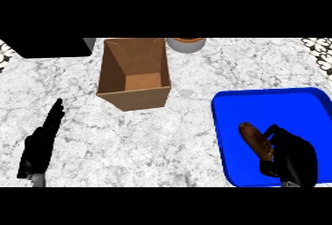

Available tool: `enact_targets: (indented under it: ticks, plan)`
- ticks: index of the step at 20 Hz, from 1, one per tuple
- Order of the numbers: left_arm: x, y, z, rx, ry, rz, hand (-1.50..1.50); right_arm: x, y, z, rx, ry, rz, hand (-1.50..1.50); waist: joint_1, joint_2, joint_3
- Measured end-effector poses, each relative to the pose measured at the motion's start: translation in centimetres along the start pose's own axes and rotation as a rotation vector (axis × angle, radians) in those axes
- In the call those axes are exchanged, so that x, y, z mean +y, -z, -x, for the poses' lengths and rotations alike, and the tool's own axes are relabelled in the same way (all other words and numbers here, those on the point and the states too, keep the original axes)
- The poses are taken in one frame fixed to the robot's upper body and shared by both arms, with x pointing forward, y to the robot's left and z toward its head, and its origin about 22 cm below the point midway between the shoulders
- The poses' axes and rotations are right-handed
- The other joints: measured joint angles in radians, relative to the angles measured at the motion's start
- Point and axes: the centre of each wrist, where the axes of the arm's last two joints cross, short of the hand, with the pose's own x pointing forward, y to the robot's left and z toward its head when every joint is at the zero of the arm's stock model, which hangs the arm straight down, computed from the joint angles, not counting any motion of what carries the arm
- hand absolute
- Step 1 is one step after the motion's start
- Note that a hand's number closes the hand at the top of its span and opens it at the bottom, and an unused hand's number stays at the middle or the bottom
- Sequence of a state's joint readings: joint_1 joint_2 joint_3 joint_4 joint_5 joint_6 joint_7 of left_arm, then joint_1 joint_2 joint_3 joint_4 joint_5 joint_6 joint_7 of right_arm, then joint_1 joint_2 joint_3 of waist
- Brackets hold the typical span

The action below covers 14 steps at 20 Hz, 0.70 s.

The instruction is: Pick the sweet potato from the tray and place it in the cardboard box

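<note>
your right hand (293, 159) curls round the potato (254, 141), lying on the tray (227, 114) at lower right, ready to lift toward the box (133, 99) upper centre; left hand (40, 147) rests straight-fingered, lower left.

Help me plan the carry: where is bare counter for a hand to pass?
Bare counter lies between the cardboard box, the tray and the left hand; also right of the box, above the tray. Crowded on the tray, where the right hand curls round the sweet potato.
</note>
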<state>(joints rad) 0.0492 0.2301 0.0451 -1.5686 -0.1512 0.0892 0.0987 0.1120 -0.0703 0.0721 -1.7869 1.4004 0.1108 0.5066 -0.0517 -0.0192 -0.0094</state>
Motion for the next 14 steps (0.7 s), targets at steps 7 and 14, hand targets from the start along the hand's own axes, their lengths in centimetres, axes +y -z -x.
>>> enact_targets:
  ticks: [7, 14]
  plan:
    - [-0.9, 0.3, -0.3, -0.02, 0.001, 0.03, 0.0, -7.1, -5.3, -7.6, -0.044, 0.305, 0.174, 1.5, 0.041, 0.008, 0.006]
    - [-1.2, 0.8, -1.2, -0.037, 0.003, 0.053, 0.0, -12.3, -9.1, -13.6, -0.244, 0.481, 0.293, 1.5, 0.068, 0.015, 0.007]
